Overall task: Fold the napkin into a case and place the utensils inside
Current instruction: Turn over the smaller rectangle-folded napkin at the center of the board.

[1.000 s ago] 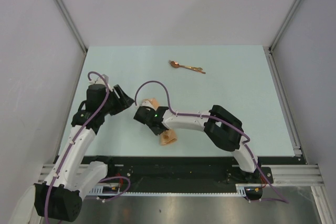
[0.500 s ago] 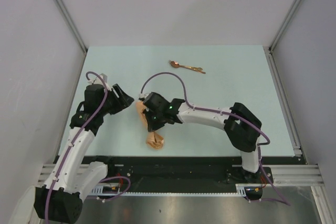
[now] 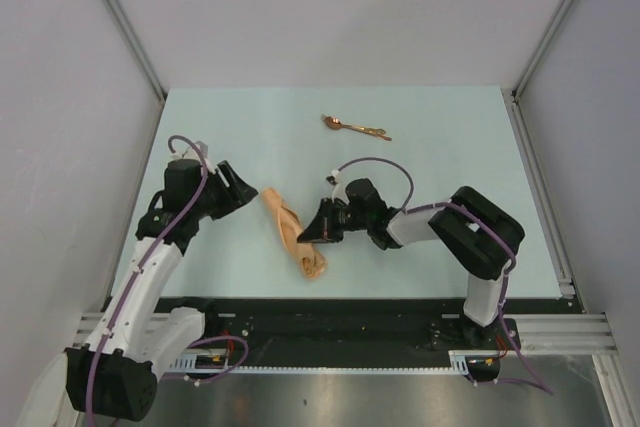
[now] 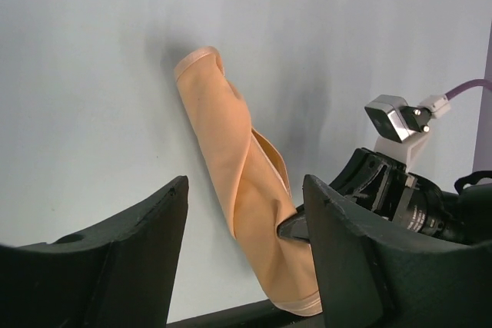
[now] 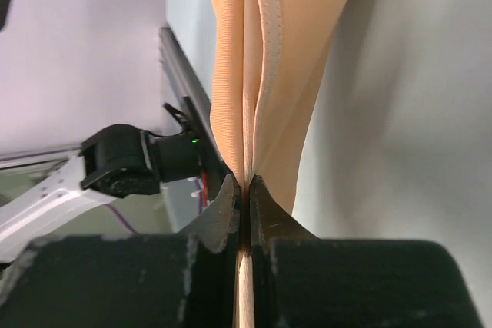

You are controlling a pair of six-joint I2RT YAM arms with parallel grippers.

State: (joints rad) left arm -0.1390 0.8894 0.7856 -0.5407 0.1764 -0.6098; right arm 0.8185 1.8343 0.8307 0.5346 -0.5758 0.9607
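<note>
The peach-orange napkin [image 3: 292, 234] is held over the table as a long, twisted strip, running diagonally toward the near edge. My right gripper [image 3: 309, 233] reaches in from the right and is shut on a fold of it; in the right wrist view the napkin [image 5: 277, 51] is pinched between the closed right gripper [image 5: 246, 187]. My left gripper [image 3: 241, 193] hovers open just left of the cloth's far end. From the left wrist the napkin [image 4: 231, 182] shows beyond the open left gripper [image 4: 244, 183], untouched by it. The copper utensils [image 3: 355, 127] lie at the far centre.
The table's near edge with its black rail [image 3: 330, 309] runs just below the napkin's lower end. Grey walls close in the left and right sides. The right arm's elbow [image 3: 485, 232] sits to the right of the cloth.
The right arm's wrist has swung to the right, its gripper still shut on the napkin. The cloth was already a long strip, and more of it now shows. The left arm has barely moved.
</note>
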